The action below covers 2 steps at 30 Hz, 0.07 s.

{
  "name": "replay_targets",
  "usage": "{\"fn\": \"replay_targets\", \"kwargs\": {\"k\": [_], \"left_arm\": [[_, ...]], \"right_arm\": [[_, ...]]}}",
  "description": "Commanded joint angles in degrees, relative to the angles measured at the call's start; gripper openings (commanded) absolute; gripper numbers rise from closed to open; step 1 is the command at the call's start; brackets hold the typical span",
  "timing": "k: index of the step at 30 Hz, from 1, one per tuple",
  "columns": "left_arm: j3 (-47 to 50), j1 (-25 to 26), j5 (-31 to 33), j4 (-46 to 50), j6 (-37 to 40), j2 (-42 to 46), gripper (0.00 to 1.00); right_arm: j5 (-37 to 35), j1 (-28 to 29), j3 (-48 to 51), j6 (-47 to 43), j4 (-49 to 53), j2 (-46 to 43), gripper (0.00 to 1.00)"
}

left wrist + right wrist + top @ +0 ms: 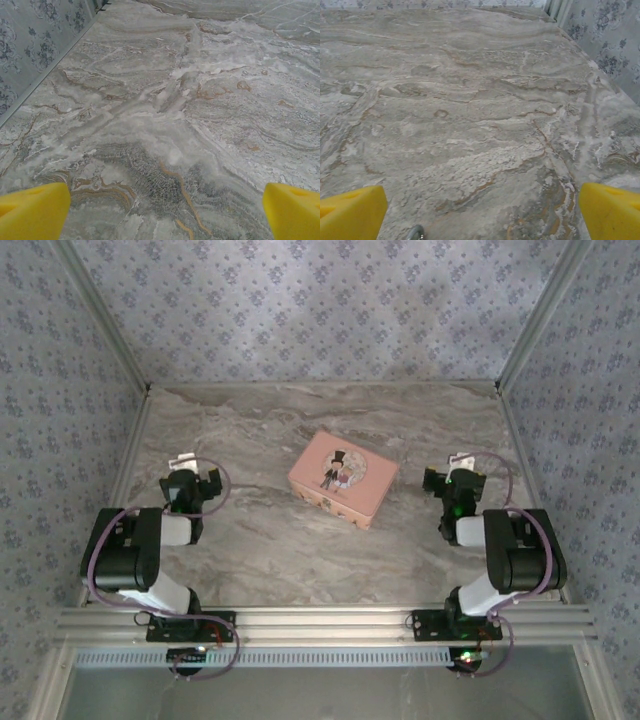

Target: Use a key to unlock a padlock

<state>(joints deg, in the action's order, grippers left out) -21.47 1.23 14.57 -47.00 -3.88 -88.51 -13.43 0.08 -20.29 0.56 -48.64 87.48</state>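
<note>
A pink tin box [342,478] with a cartoon couple on its lid lies at the middle of the marble table, turned at an angle. The padlock is too small to make out on the tin's front side. My left gripper [190,478] rests left of the tin, well apart from it, and its yellow fingertips [32,210] are spread wide over bare marble: my left gripper [165,215] is open and empty. My right gripper [452,480] sits right of the tin, and my right gripper [482,215] is open too. A small rounded grey metal piece [415,233] lies at the frame's bottom edge; what it is cannot be told.
Patterned walls with metal corner posts [520,340] close in the table [250,540] on the left, back and right. An aluminium rail [320,622] runs along the near edge, where both arm bases are bolted. Bare marble lies between each gripper and the tin.
</note>
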Motion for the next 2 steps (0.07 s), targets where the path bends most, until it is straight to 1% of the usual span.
{"fn": "replay_targets", "kwargs": {"k": [1, 2], "left_arm": [[-0.9, 0.1, 0.7, -2.2, 0.4, 0.6, 0.98], [-0.8, 0.2, 0.6, -2.6, 0.5, 0.5, 0.98]], "right_arm": [[1.2, 0.4, -0.7, -0.7, -1.3, 0.1, 1.0], [1.3, 0.4, -0.7, -0.8, -1.1, -0.1, 1.0]]}}
